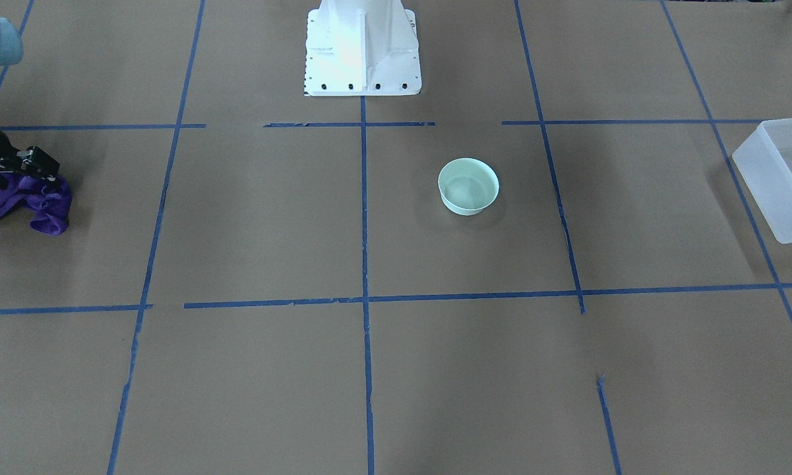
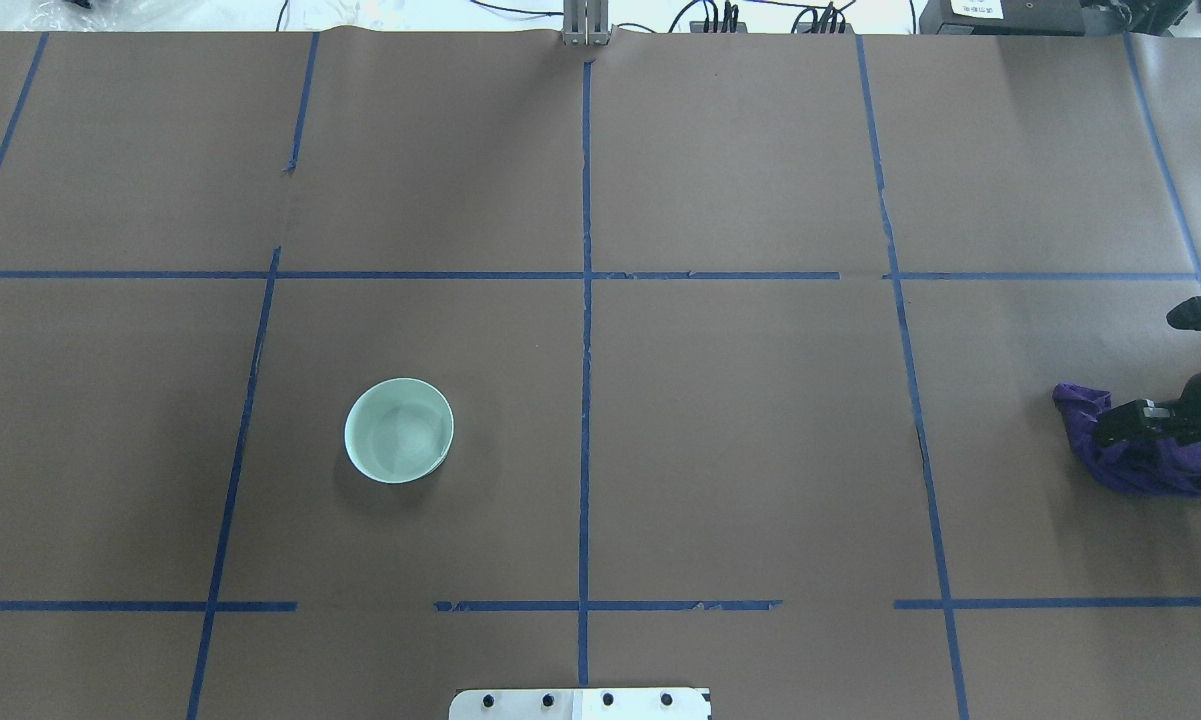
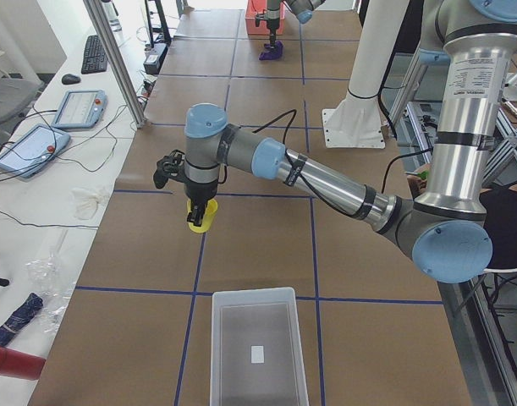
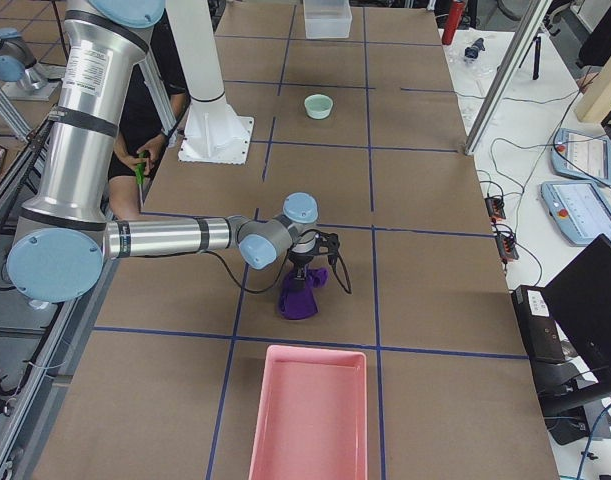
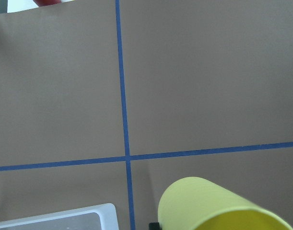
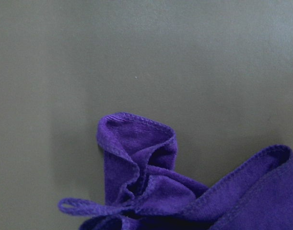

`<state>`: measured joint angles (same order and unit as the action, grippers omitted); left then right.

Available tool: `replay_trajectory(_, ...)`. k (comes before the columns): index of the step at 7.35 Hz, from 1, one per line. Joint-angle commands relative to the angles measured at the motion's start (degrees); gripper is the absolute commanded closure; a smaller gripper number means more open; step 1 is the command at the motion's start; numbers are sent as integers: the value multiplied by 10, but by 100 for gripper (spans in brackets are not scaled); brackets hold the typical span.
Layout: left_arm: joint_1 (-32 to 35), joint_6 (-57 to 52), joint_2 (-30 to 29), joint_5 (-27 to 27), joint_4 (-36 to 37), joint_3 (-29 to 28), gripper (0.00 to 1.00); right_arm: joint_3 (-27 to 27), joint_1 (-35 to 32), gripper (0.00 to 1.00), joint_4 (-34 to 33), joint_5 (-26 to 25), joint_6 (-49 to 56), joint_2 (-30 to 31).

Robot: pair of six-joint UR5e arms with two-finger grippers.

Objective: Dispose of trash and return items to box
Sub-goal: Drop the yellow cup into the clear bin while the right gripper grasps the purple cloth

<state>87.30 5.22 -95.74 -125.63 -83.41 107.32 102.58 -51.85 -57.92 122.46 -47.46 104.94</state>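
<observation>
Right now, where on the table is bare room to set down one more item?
The squares around the mint bowl are bare, as is the whole middle between it and the purple cloth. Crowded: the cloth's end, where the right fingers sit, and the box end.

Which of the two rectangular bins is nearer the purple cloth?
The pink bin, in the square next to the purple cloth; the frosted white bin sits at the table's opposite end.

The bench (image 2: 740, 450) is brown, gridded with blue tape (image 2: 585, 400). The bowl (image 2: 399, 430) is pale mint green. The cup (image 5: 204, 206) is bright yellow, the bin (image 1: 761, 194) frosted white, the cloth (image 6: 146, 172) deep purple, the tray (image 4: 310, 415) pink. The arms (image 3: 326, 178) are silver with light-blue joints.
</observation>
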Motion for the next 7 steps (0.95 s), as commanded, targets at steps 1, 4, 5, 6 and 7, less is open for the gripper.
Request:
replay_trajectory(1,42,-88,-4,1,0,-46,100,-8,5,99,-2,-3,2,1)
replay_trajectory(4,102,-185,-3,0,-38,-130,100,-2,1,100,-3,-2,4,0)
replay_trajectory(5,111,-201,-3,2,-59,-154,100,2,-15,100,-4,1,7,-1)
replay_trajectory(6,116,-204,-4,33,-89,-171,100,22,-42,100,-12,8,9,-1)
replay_trajectory(7,118,-206,-2,40,-111,-191,100,59,-62,100,-57,21,11,-1)
